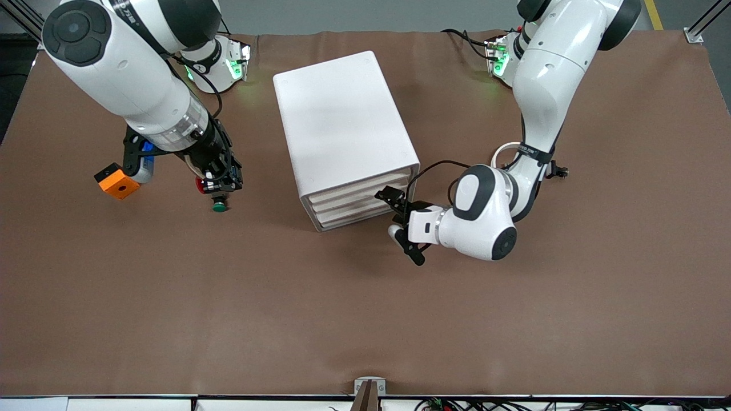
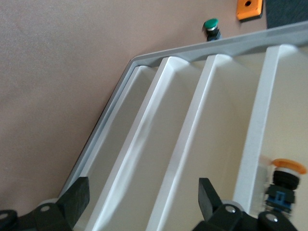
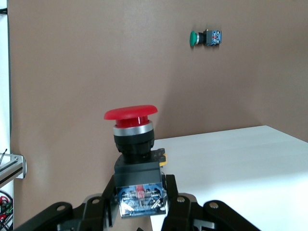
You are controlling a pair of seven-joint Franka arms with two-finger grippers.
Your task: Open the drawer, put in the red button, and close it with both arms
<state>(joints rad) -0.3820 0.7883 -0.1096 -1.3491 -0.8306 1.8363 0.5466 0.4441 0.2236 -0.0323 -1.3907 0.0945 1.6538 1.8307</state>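
Note:
The red button [image 3: 131, 113], red cap on a black body, is clamped by its base in my right gripper [image 3: 141, 195], which is shut on it. In the front view the right gripper [image 1: 216, 184] hangs over the table with the red button [image 1: 201, 185], toward the right arm's end, beside the white drawer cabinet [image 1: 342, 131]. My left gripper [image 1: 401, 227] is open right in front of the drawer fronts [image 1: 365, 200], which look flush. In the left wrist view the left gripper [image 2: 143, 192] has its fingers [image 2: 77, 197] spread wide before the drawer fronts [image 2: 192, 139], with nothing between them.
A green-capped button [image 1: 219, 206] lies on the brown table cover [image 1: 365, 319] just under the right gripper, and shows as the green button [image 3: 195, 37] in the right wrist view. An orange square box [image 1: 117, 182] sits nearer the right arm's end.

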